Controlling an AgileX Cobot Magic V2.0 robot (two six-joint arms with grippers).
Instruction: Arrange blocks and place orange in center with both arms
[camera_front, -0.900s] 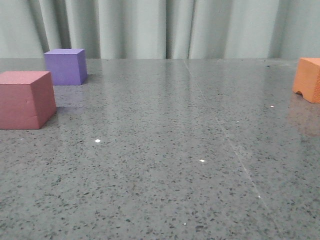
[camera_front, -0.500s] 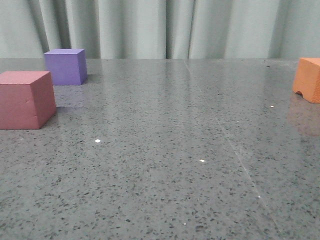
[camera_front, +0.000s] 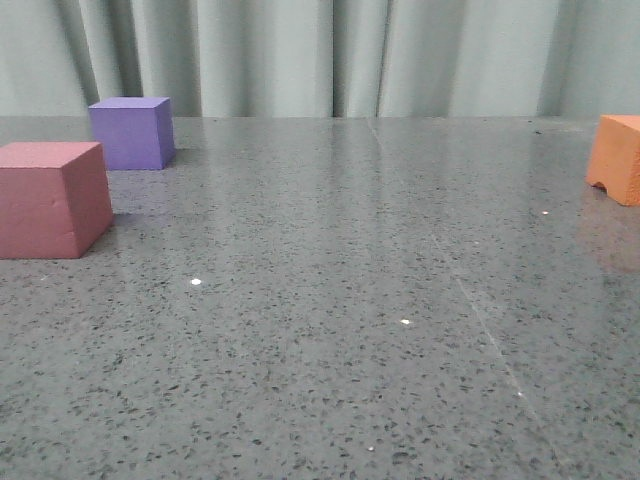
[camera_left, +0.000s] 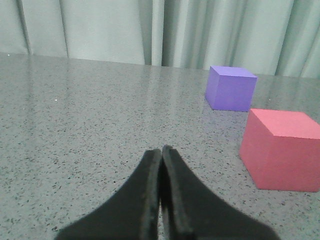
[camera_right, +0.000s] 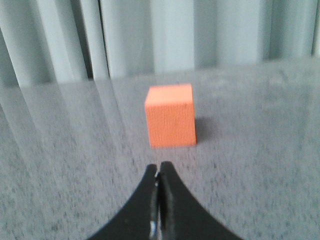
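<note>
- While both pincers are clenched tip to tip on nothing, each shows only in its own wrist view: the left gripper (camera_left: 161, 150) hangs low over the grey speckled tabletop (camera_front: 330, 300), and the right gripper (camera_right: 158, 169) does the same.
- Just past the left gripper's tips and off to one side sits the pink-red cube (camera_left: 282, 150), flat on the tabletop — apart from the fingers, not touched.
- Straight ahead of the right gripper stands the orange cube (camera_right: 171, 116), near but clear of the tips.
- Seen from the front, the pink-red cube (camera_front: 52, 198) is at the left edge; the purple cube (camera_front: 131, 132) sits behind it, a little to the right, with a narrow strip of tabletop between them.
- Far right, cut by the frame edge, is the orange cube (camera_front: 618, 158), its arched notch at the bottom edge — well apart from the other two.
- Farthest back hangs a pale pleated curtain (camera_front: 320, 55).
</note>
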